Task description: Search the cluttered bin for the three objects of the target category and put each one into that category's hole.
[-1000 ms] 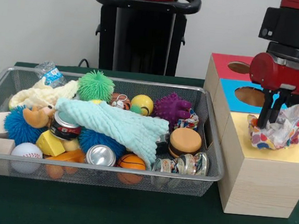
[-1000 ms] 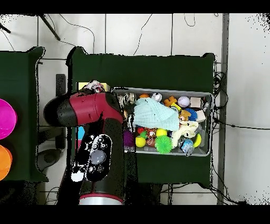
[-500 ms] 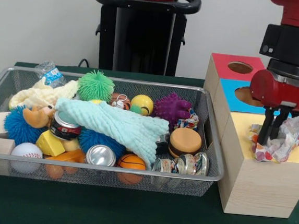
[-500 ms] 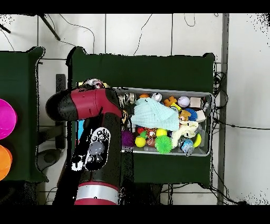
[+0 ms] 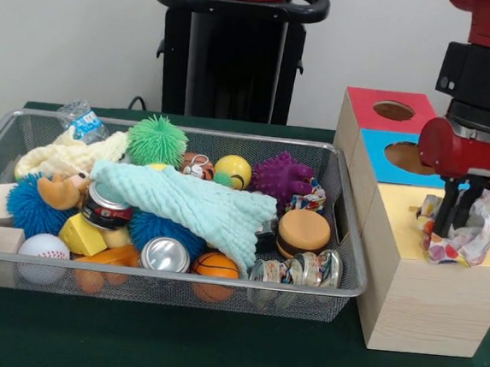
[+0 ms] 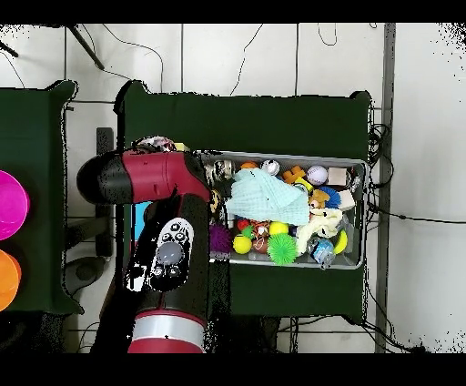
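Observation:
My gripper (image 5: 452, 229) hangs over the yellow top (image 5: 396, 221) of the wooden box, shut on a crumpled wrapper (image 5: 488, 229) printed with coloured dots. The wrapper spreads to the right of the fingers and touches the yellow surface; any hole there is hidden. In the overhead view the wrapper (image 6: 157, 144) peeks out beyond the red arm (image 6: 146, 178). A similar patterned wrapper (image 5: 314, 195) lies in the mesh bin (image 5: 353, 244) beside the purple spiky ball (image 5: 282, 176).
The box also has a blue section with a hole (image 5: 410, 155) and a red section with a hole (image 5: 395, 110). A teal cloth (image 5: 193, 206) lies among balls, cans (image 5: 167, 254), blocks and a toy burger (image 5: 303, 232) in the bin.
The gripper has moved to the right over the yellow top, carrying the wrapper with it toward the box's right edge.

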Robot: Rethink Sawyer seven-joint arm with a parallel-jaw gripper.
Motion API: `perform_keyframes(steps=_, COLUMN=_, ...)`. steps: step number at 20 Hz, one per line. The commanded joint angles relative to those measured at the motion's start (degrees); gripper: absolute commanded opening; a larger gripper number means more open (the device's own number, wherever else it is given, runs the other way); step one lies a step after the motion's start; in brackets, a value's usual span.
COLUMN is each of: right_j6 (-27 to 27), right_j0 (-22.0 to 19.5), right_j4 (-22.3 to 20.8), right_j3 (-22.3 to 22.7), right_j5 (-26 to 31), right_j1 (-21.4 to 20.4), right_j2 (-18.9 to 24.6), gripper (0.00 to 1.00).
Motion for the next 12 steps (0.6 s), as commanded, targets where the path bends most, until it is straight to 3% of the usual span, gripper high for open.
perform_keyframes(steps=1, right_j6=10.0, right_j0=-0.7, right_j4=3.8, right_j3=6.7, right_j5=12.4, right_j1=-1.0, right_j2=5.9, gripper=0.0)
perform_keyframes(steps=6, right_j6=7.8, right_j0=-0.6, right_j4=3.8, right_j3=9.1, right_j5=15.8, right_j1=-2.8, right_j2=5.9, gripper=0.0)
perform_keyframes(steps=12, right_j6=6.6, right_j0=-0.8, right_j4=1.9, right_j3=12.3, right_j5=12.4, right_j1=-3.0, right_j2=5.7, gripper=0.0)
